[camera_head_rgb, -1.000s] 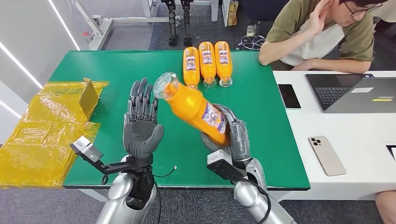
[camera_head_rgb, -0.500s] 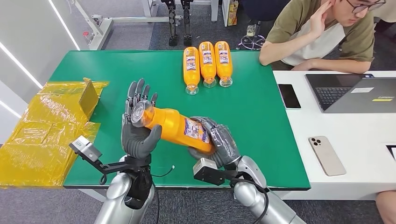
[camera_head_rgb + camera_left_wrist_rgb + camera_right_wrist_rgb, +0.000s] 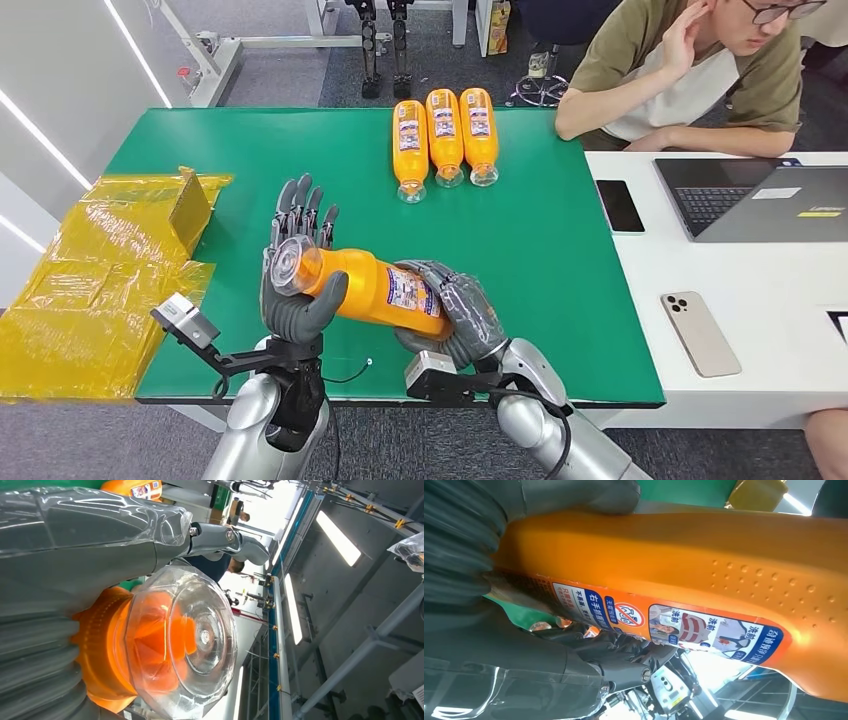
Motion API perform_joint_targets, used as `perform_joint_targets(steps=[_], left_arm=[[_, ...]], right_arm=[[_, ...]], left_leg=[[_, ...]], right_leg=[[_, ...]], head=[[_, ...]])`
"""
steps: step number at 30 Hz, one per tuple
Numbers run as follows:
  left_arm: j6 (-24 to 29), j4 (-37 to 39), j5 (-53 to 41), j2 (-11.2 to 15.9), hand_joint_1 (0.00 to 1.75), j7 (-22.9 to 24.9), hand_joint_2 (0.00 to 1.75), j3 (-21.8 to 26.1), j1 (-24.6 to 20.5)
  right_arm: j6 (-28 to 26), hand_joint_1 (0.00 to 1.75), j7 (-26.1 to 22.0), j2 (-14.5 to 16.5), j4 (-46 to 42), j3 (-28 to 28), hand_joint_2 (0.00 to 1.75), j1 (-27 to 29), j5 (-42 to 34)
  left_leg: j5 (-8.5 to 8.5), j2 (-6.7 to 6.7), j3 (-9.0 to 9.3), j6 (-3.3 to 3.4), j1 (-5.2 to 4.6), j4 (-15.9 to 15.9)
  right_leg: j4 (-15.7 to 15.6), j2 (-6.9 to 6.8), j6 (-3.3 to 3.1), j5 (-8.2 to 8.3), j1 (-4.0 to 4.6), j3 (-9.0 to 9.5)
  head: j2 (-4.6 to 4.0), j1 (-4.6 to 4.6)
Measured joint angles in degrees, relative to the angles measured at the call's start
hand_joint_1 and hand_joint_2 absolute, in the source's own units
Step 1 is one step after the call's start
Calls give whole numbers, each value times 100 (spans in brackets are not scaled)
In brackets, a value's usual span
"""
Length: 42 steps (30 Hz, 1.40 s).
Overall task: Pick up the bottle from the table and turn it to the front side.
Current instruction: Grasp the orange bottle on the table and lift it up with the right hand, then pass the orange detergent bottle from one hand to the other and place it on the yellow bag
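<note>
While the orange plastic bottle with the clear faceted cap [image 3: 365, 286] lies near-horizontal above the green table [image 3: 560, 260], it is carried between both hands: the right hand [image 3: 455, 315] wraps its fingers round the labelled base end, and the left hand [image 3: 295, 285] cups the cap end, thumb over the near side of the neck.

Risk: the smooth body could slip or roll unchecked if one hand lets go before the other has firm purchase; the printed label [image 3: 674, 625] offers little friction. A drop would likely land on the table edge nearest the robot.

Contents: not visible through the opaque orange bottle, cap on. Three similar orange bottles [image 3: 443, 135] lie side by side at the table's far side.
</note>
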Motion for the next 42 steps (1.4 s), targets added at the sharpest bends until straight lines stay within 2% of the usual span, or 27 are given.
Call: perform_joint_targets(steps=[4,5,8,9,25,29,34,37,40,42], left_arm=[[14,-12,-163,4,1,44,175,6,34],[12,-21,-235,5,37,63,175,7,43],[5,-53,-456,7,167,124,175,7,56],[6,-62,-504,7,175,136,175,7,57],[75,-152,-675,25,175,166,175,7,104],[555,-220,-836,174,175,65,175,7,103],[1086,-251,-850,411,175,54,175,100,66],[1514,-280,-836,490,175,-12,175,208,7],[2136,-468,-616,478,175,-242,175,425,-60],[2375,-665,-574,476,175,-269,175,567,-45]], right_arm=[[-8,175,-50,0,13,-2,175,-19,108],[-18,175,-75,1,23,-2,175,-31,122],[-22,175,-127,5,66,-2,175,-88,150],[-12,175,-131,7,80,-2,175,-113,148],[-133,175,-71,60,230,9,175,-311,-69],[-221,0,-39,97,319,44,175,-401,-261],[-583,0,43,283,511,11,175,-780,-551],[-976,0,117,553,567,-85,175,-1124,-924],[-1438,0,-140,814,456,-208,175,-1215,-1752],[-1740,0,-368,881,346,-245,175,-1144,-2214]], left_leg=[[0,0,-1,0,0,0],[0,-1,-2,0,0,0],[0,-1,-3,0,0,0],[0,-1,-3,0,0,0],[0,-3,-4,0,0,0],[0,-2,-5,0,1,-1],[7,0,-5,-9,1,-1],[14,4,-6,-18,1,-1],[16,3,-6,-22,2,0],[15,-1,-9,-22,4,-1]], right_leg=[[0,0,0,0,0,0],[0,0,0,0,0,0],[0,-1,0,0,0,0],[0,-1,0,0,0,0],[0,-2,0,0,0,-1],[2,-1,1,-1,1,-2],[9,0,-4,3,1,-6],[13,3,-14,9,4,-14],[12,2,-16,10,11,-16],[12,-2,-19,7,12,-16]], head=[[0,0],[0,0],[0,0],[0,0],[0,0],[0,0],[0,1],[-1,-1],[-1,-1],[0,-1]])
